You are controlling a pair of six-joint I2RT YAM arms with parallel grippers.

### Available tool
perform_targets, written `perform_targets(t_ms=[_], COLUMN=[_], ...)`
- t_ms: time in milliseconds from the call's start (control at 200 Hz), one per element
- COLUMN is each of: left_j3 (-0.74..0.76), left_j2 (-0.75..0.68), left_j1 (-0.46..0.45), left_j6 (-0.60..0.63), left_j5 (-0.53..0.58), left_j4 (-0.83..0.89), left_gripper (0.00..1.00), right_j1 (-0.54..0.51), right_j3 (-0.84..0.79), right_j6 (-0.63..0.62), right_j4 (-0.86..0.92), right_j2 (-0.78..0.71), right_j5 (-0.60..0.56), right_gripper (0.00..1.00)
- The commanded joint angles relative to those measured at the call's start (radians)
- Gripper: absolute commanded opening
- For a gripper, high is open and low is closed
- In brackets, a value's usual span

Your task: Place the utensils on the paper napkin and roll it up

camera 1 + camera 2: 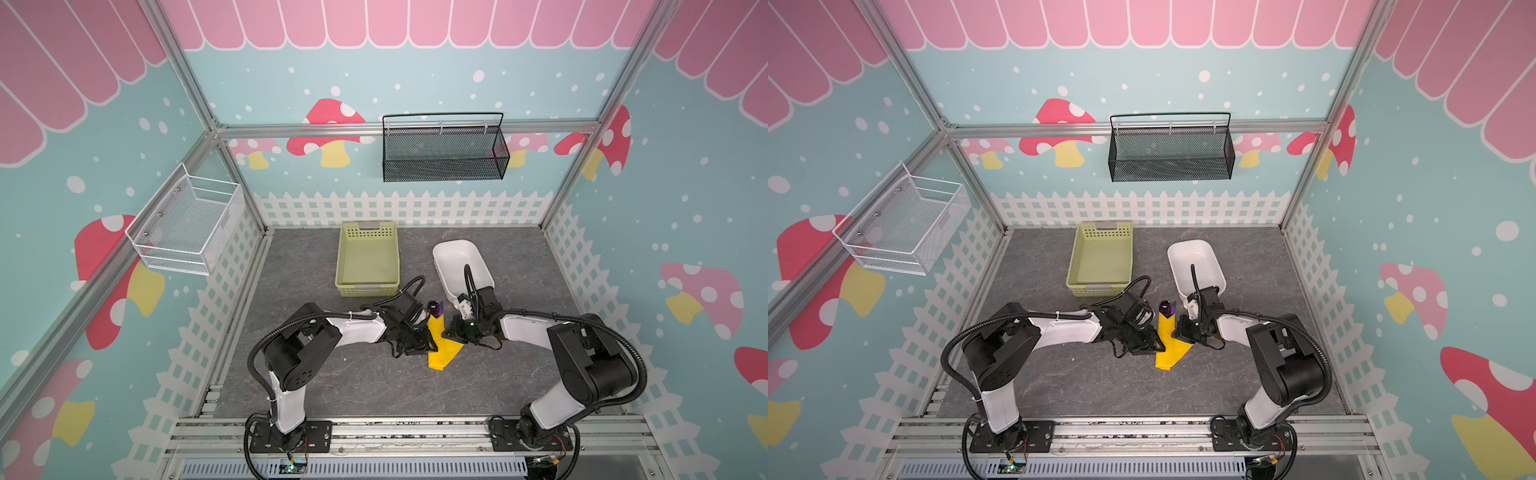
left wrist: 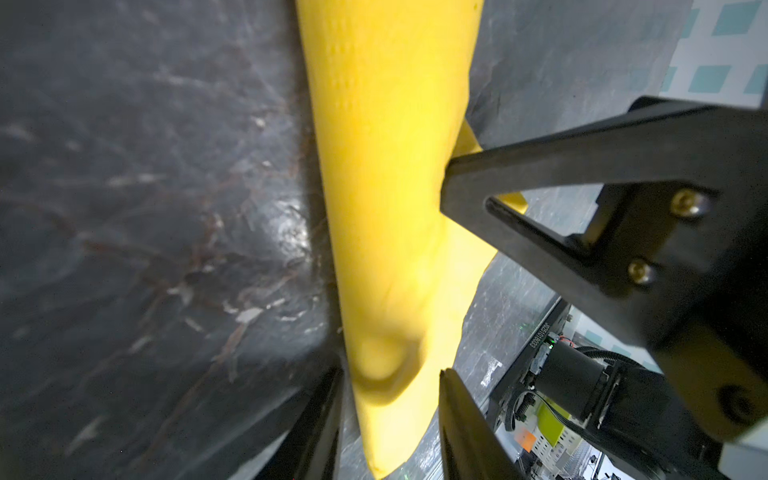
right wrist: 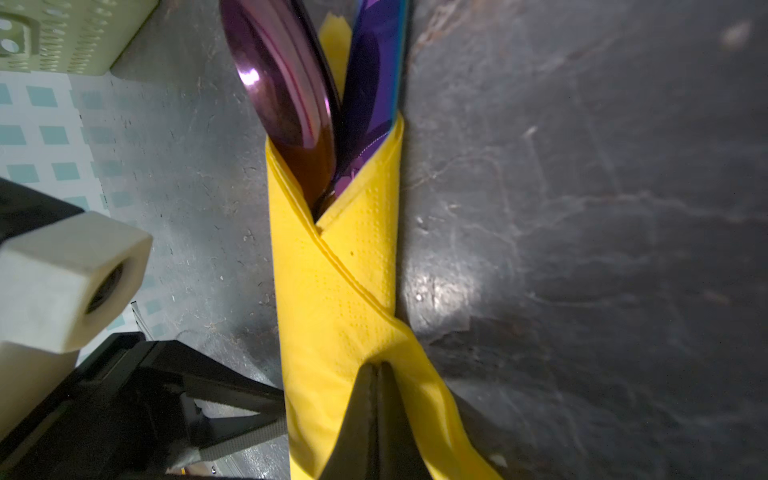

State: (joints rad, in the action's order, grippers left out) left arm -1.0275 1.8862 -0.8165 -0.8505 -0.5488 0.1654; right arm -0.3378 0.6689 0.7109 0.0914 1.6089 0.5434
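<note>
Right wrist: yellow paper napkin [image 3: 332, 291] rolled around purple utensils [image 3: 286, 91]; right gripper [image 3: 378, 368] closed, left gripper [image 2: 390, 374] open.

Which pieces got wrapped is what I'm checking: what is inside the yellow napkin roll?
A shiny purple spoon head and a purple-blue piece poke out of the rolled paper napkin. It covers their handles; whether anything else is inside cannot be seen.

Teal mushroom-print walls [image 1: 415, 83] enclose a grey marbled floor [image 1: 374, 386].
</note>
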Motion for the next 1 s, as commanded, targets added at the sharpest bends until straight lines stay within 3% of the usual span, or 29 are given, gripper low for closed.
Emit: perform_targets(t_ms=[0, 390, 760, 996], left_j3=[0.055, 0.175, 0.191, 0.187], left_j2=[0.004, -0.010, 0.032, 0.053], left_j1=[-0.002, -0.021, -0.032, -0.030], left_j6=[-0.044, -0.106, -0.131, -0.132], left_j5=[-0.012, -0.066, -0.078, -0.079], left_j4=[0.001, -0.060, -0.074, -0.074], left_gripper=[0.41, 0.41, 0.41, 0.31], right_j1=[-0.002, -0.002, -0.003, -0.002], right_j3=[-0.032, -0.046, -0.051, -0.050], right_j6=[-0.014, -0.011, -0.005, 0.002], right_j4=[0.082, 0.070, 0.059, 0.064], right_j2=[0.047, 0.041, 0.037, 0.020], right_j5=[-0.049, -0.045, -0.035, -0.035], right_gripper=[0.01, 0.01, 0.01, 0.01])
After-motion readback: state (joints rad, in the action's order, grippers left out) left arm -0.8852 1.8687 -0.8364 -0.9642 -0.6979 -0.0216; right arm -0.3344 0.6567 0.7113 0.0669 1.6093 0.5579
